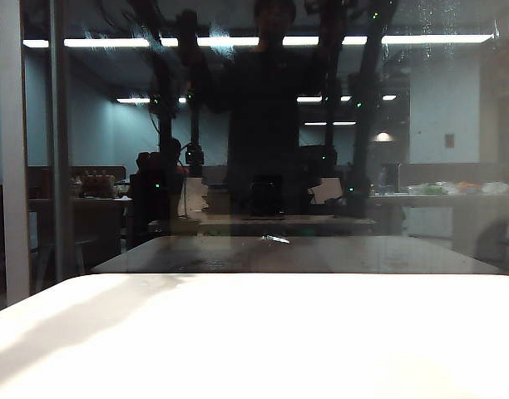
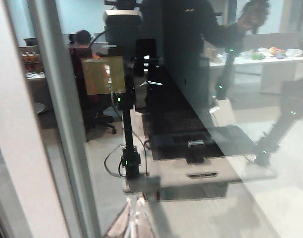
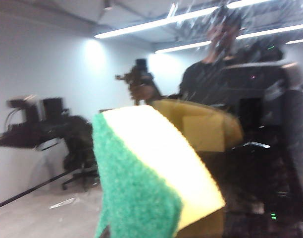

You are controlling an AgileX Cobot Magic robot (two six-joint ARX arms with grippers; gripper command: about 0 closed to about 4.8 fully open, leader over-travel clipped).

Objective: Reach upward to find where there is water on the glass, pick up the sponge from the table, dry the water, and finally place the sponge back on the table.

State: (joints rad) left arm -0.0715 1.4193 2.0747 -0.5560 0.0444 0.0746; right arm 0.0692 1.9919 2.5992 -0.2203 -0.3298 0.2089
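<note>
In the right wrist view the sponge, yellow foam with a green scouring layer, fills the foreground right before the glass. My right gripper is shut on it from below, its fingers almost wholly hidden. The sponge's yellow reflection shows in the pane. Whitish water streaks slant across the glass above the sponge. My left gripper is raised close to the glass, its pale fingers together and empty. The white table lies below with nothing on it. Neither arm shows in the exterior view except as dark mirrored shapes.
A grey vertical frame bar borders the pane on the left, also close beside my left gripper as the frame bar. More faint water streaks and speckles sit near the pane's top. The glass mirrors a dark figure and a brownish tabletop.
</note>
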